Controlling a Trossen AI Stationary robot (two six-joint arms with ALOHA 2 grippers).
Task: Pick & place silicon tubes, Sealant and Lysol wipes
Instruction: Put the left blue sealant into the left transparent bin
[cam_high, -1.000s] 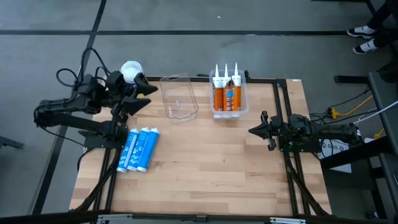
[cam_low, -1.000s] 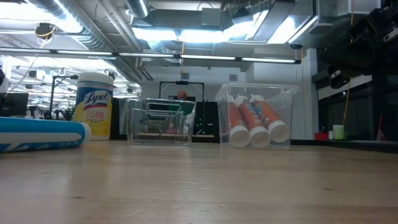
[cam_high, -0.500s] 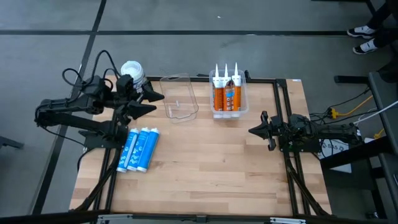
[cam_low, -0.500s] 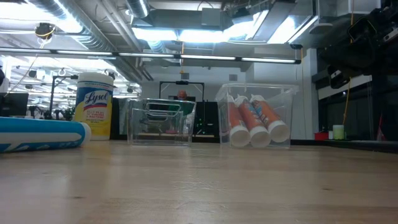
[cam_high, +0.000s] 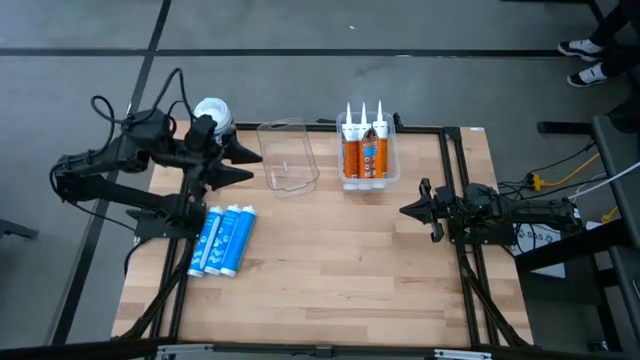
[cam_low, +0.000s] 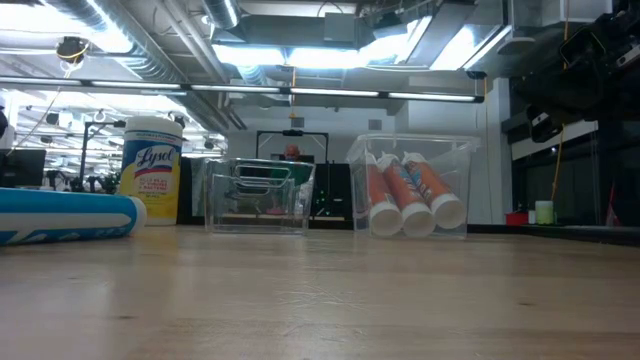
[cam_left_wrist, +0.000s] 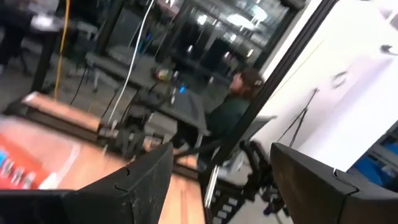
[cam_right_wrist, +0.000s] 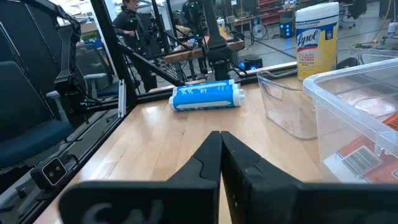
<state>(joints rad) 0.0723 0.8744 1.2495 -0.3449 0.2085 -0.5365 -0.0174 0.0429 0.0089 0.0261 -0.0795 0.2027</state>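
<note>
High view: Lysol wipes (cam_high: 211, 109) just behind (untouched) left claw (cam_high: 243, 163).

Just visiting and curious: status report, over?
Left gripper open, empty, beside Lysol wipes. Right gripper shut, parked right side. Wipes upright, untouched. Empty clear bin just beyond left gripper.

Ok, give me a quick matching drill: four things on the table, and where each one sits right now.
Things:
1. Lysol wipes
2. blue tubes
3. orange sealant tubes
4. empty clear bin

Places:
A. inside the right-hand clear bin
B. lying flat on the table's left side
C. standing at the far left corner
D. between the wipes and the filled bin

Pairs: 1-C, 2-B, 3-A, 4-D
</note>
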